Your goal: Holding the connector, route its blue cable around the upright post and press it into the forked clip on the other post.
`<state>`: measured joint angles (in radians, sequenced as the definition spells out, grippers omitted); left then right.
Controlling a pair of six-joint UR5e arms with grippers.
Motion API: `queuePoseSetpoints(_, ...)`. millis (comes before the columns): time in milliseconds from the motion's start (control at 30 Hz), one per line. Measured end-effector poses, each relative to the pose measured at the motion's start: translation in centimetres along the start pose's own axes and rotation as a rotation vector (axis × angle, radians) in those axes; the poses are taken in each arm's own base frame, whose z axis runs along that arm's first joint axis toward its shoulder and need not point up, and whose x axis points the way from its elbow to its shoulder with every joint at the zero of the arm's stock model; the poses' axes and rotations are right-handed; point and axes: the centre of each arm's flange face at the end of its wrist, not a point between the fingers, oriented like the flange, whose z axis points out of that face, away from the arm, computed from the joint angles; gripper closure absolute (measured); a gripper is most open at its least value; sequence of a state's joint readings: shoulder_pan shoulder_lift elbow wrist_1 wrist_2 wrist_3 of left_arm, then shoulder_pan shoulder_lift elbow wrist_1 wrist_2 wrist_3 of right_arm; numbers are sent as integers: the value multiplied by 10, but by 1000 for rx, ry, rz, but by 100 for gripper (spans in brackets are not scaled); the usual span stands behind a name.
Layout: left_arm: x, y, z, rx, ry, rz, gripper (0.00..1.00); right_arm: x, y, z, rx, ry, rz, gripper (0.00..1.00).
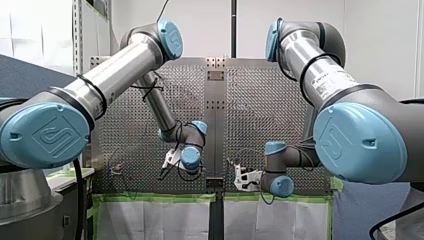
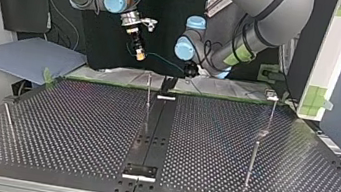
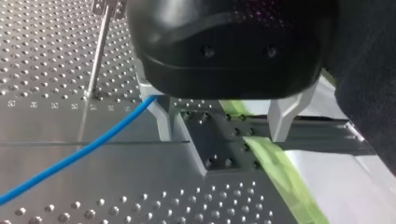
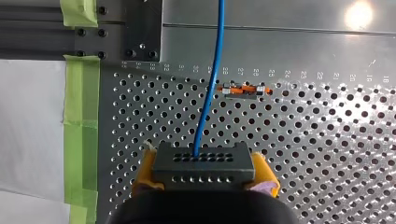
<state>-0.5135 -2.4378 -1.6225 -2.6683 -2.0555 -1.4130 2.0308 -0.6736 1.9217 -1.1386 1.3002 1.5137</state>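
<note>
**Right gripper holds connector while blue cable runs to open left gripper**

Only the right wrist view shows the grip up close. My right gripper (image 4: 204, 171) has its yellow pads (image 4: 144, 170) clamped on the 2 sides of a dark, many-holed connector (image 4: 203, 161). The blue cable (image 4: 212, 79) leaves the connector's face and runs straight ahead over the perforated table (image 4: 327, 154). A small orange-and-metal part (image 4: 243, 89) shows just beside the cable; whether it rests on the plate or tops a post cannot be told.

Only the left wrist view shows the state of my left gripper (image 3: 222, 135). Its 2 metal fingers (image 3: 161, 116) stand well apart. The cable reaches the outer side of 1 finger and passes out of sight there. A thin upright post (image 3: 99, 51) stands beyond that finger.

In the top view both grippers hang over the table's far edge, in the upper middle of the frame, with the cable a thin dark line between them. Slender rods (image 2: 251, 163) stand on the plate below. In the front view both grippers sit low at centre, and the cable cannot be made out there.
</note>
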Motion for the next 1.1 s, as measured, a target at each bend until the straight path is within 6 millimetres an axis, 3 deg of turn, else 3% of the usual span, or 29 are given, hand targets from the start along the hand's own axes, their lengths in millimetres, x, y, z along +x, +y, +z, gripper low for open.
queuePoseSetpoints(333,13,-9,-10,56,-15,-91,0,1,1,3,3,0,24,100)
queuePoseSetpoints(833,12,-33,-21,158,-46,-217,0,1,1,4,5,-4,40,100)
queuePoseSetpoints(1100,25,-40,-21,157,-33,-273,0,1,1,4,6,-11,41,100)
